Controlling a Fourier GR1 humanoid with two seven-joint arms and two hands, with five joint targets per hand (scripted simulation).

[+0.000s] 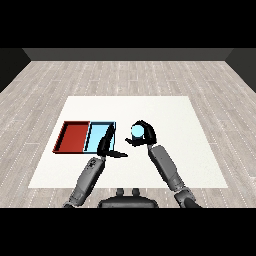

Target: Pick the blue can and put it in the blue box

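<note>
The blue can [136,131] is a small light blue cylinder held above the white table, just right of the trays. My right hand [145,135] is curled round it, with fingers over the top and thumb across its near side. The light blue tray [98,134] lies to the left of the can, beside the red tray [73,136]. My left hand [105,146] rests at the blue tray's near right corner with straight fingers, thumb pointing right; it holds nothing.
The white table [170,112] spreads wide to the right and behind the trays. Grey wooden floor surrounds it. The two trays touch side by side at the table's left.
</note>
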